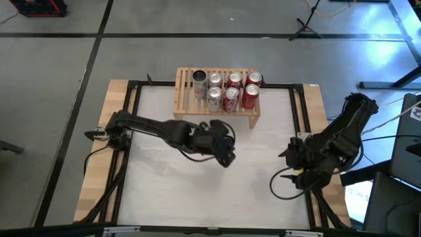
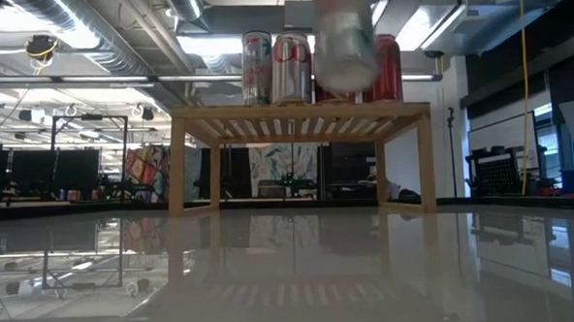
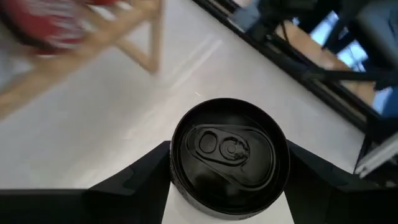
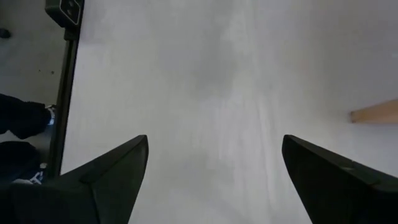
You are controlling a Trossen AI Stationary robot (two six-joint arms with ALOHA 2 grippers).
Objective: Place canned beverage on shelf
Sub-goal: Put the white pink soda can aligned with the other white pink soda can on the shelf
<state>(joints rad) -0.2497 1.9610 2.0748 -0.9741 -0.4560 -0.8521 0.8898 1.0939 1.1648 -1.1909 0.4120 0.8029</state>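
My left gripper [image 1: 227, 155] is over the middle of the table, in front of the shelf, shut on a can with a black top [image 3: 229, 155]. In the low view the can [image 2: 345, 42] shows as a pale blur high above the table. The shelf [image 1: 187, 99] is a low light-wood slatted rack at the table's far middle; it also shows in the low view [image 2: 300, 117]. Several red and silver cans [image 1: 230, 89] stand upright on its top. My right gripper [image 4: 214, 149] is open and empty over bare table at the right [image 1: 291, 157]. My left gripper pinches the can's side wall just under its top rim [image 3: 177, 168] between its two fingers [image 3: 140, 177], one on each side. The fingers come from above, slanting down. The can hangs lifted clear of the table, with its top toward the wrist camera.
The shelf's near right leg [image 3: 149, 53] stands close beyond the held can. The slats left of the cans [image 1: 184, 89] are bare. A black frame [image 1: 299, 112] borders the white table top. The right arm's cables [image 1: 283, 181] lie at the right edge.
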